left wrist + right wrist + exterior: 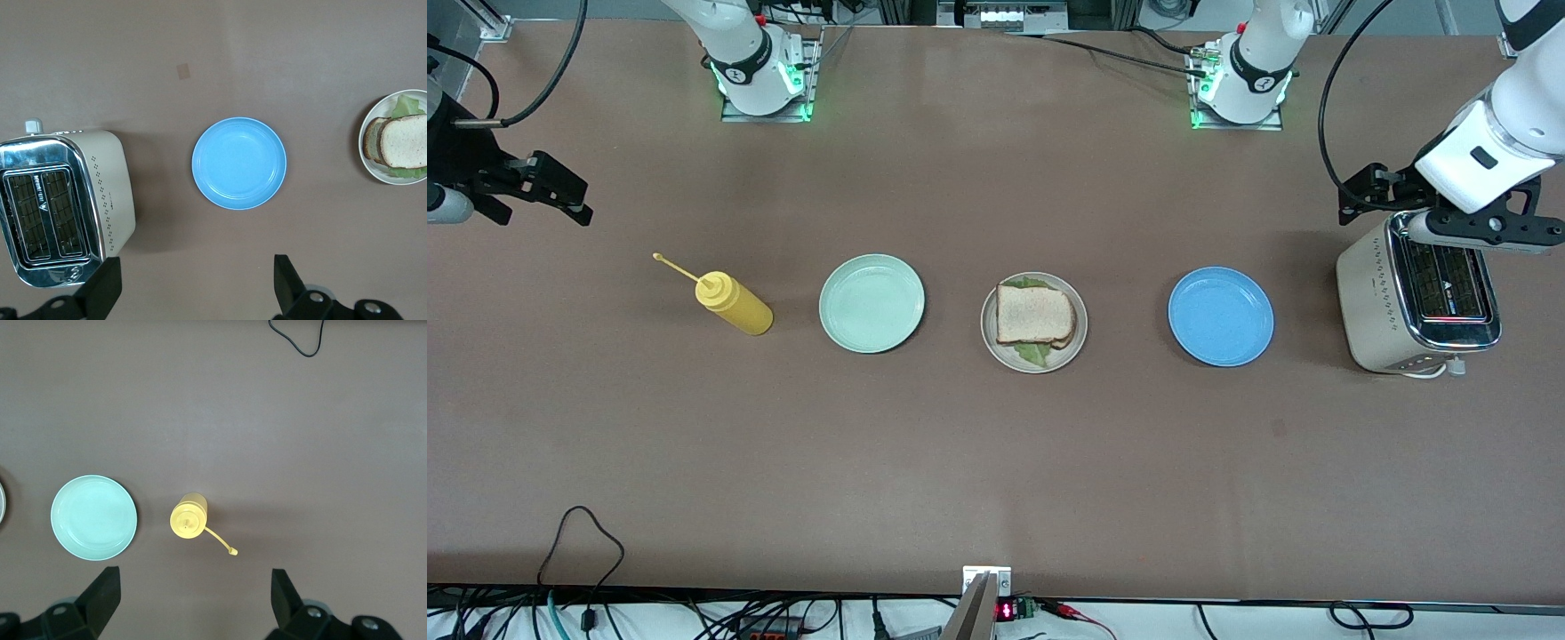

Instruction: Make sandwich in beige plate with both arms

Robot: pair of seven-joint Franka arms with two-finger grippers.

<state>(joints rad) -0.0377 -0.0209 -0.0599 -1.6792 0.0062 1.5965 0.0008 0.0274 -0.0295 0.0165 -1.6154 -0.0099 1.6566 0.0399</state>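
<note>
The sandwich (pixel 1033 316) lies on the beige plate (pixel 991 342) at the middle of the table: a bread slice on top, a second slice (pixel 373 140) peeking out beneath it, and green lettuce (pixel 1034 354) showing at both edges. My left gripper (pixel 1362 191) hangs open and empty in the air by the toaster at the left arm's end; its wrist view shows its fingers (pixel 287 283) wide apart over bare table. My right gripper (pixel 560 191) hangs open and empty over the table at the right arm's end. Both are well away from the sandwich.
A mint-green plate (pixel 871 303) and a yellow squeeze bottle (pixel 734 303) stand toward the right arm's end. A blue plate (pixel 1221 316) and a toaster (pixel 1418 307) stand toward the left arm's end. Cables run along the table edge nearest the front camera.
</note>
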